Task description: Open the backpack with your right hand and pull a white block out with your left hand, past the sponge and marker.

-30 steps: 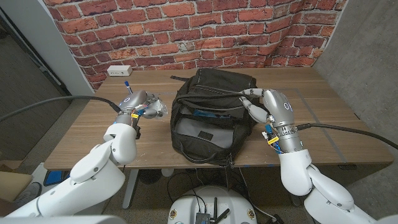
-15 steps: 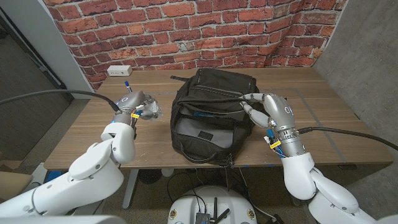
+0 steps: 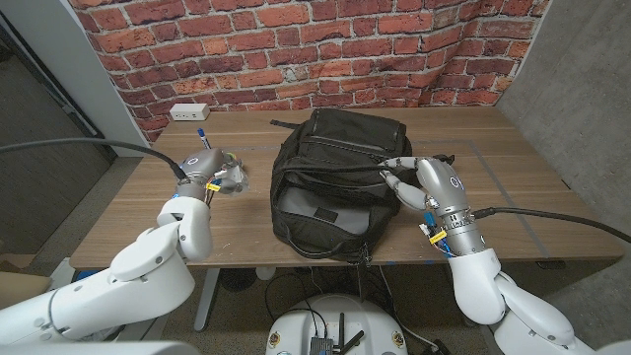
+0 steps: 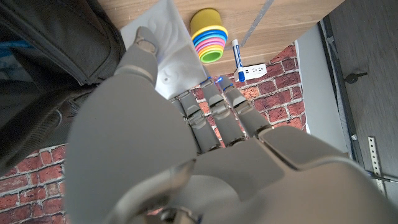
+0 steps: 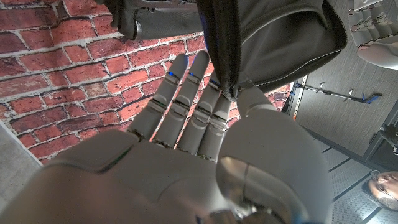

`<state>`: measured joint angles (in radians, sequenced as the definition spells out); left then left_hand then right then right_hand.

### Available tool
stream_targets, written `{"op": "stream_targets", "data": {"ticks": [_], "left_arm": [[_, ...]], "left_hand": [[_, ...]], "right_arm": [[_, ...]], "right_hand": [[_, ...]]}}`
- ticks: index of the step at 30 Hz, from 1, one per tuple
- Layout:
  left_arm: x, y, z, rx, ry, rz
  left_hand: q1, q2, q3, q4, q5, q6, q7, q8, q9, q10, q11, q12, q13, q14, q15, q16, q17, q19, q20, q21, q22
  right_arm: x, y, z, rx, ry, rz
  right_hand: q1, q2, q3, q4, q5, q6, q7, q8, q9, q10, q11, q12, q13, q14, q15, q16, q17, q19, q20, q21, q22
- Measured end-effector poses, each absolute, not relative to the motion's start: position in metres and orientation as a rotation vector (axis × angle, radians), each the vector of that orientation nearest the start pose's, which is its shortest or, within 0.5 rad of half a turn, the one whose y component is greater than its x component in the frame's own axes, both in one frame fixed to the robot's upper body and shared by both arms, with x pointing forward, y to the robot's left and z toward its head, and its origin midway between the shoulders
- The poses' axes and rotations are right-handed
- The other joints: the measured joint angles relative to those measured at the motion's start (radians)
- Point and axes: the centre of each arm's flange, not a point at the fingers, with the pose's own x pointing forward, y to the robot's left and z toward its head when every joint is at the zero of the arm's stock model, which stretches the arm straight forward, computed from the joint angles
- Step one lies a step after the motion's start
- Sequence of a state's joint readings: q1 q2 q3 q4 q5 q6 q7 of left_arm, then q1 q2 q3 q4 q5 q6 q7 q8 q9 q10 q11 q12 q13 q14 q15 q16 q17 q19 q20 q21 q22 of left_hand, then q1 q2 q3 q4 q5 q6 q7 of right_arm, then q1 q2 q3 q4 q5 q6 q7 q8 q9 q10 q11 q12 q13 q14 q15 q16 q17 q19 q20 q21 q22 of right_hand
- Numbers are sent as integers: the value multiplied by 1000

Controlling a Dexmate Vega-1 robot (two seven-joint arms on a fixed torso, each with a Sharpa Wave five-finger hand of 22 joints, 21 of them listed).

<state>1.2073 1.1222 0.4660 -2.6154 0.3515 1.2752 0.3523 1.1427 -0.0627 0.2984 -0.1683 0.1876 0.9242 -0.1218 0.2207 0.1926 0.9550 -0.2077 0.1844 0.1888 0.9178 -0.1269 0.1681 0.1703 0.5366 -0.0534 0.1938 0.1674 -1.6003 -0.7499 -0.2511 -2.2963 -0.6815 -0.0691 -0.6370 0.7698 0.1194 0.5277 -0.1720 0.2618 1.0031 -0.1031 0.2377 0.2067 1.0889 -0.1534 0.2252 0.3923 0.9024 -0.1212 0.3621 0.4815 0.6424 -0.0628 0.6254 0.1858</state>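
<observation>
The black backpack (image 3: pixel 335 168) stands mid-table with its front compartment gaping toward me; something blue (image 3: pixel 320 182) shows inside the opening. My right hand (image 3: pixel 426 185) is at the bag's right side. In the right wrist view its fingers (image 5: pixel 189 93) and thumb pinch the zippered edge (image 5: pixel 225 59). My left hand (image 3: pixel 210 170) hovers over the table left of the bag and grips a white block (image 3: pixel 235 177). In the left wrist view the thumb presses on that white block (image 4: pixel 163 59).
A stack of coloured cups (image 4: pixel 209 36) and a blue marker (image 4: pixel 237 53) stand beyond the left hand, the marker (image 3: pixel 201 134) near a white power strip (image 3: pixel 189 111) at the back left. A person (image 5: pixel 382 183) shows at the edge of the right wrist view.
The left hand has drawn left, away from the backpack, with the white block in it. The right hand has slid a little toward me along the bag's right edge.
</observation>
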Motion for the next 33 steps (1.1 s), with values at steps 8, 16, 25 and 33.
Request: {"op": "stream_targets", "data": {"ticks": [8,16,25,33], "left_arm": [[418,283,-14,1263,-255,522],[422,289,-17,1265,-232,522],[426,295,-18,1264,-215,521],[432,300,-19,1256,-200,502]], "left_hand": [[0,0,0,0,0,1,-1,1,1,-4,4,0,0,0,0,0,0,0,0,0,0],[0,0,4,-4,0,1,-1,1,1,-7,1,0,0,-4,4,-1,0,0,0,0,0],[0,0,4,-4,0,1,-1,-1,1,-7,1,0,0,-4,4,-1,0,0,0,0,0],[0,0,4,-4,0,1,-1,-1,0,-7,1,0,0,-6,2,-1,0,0,0,0,0]], "right_arm": [[388,-203,-80,-1012,-1016,-226],[388,-206,-84,-1041,-1012,-184],[388,-207,-87,-1072,-1006,-143],[389,-209,-88,-1105,-994,-95]], "right_hand": [[1,-20,-12,-5,0,-15,-16,0,6,-28,-7,-12,5,-31,5,-4,8,-18,4,0,0],[15,-33,-23,-9,0,-32,-25,-6,8,-56,-2,-19,2,-65,17,-15,16,-27,2,0,0],[20,-46,-37,-4,0,-65,-37,-14,7,-94,-1,-35,-3,-107,31,-19,26,-42,4,-4,0],[33,-67,-67,-5,-7,-120,-45,-31,7,-149,-6,-44,-11,-170,44,-33,33,-55,5,-4,0]]}}
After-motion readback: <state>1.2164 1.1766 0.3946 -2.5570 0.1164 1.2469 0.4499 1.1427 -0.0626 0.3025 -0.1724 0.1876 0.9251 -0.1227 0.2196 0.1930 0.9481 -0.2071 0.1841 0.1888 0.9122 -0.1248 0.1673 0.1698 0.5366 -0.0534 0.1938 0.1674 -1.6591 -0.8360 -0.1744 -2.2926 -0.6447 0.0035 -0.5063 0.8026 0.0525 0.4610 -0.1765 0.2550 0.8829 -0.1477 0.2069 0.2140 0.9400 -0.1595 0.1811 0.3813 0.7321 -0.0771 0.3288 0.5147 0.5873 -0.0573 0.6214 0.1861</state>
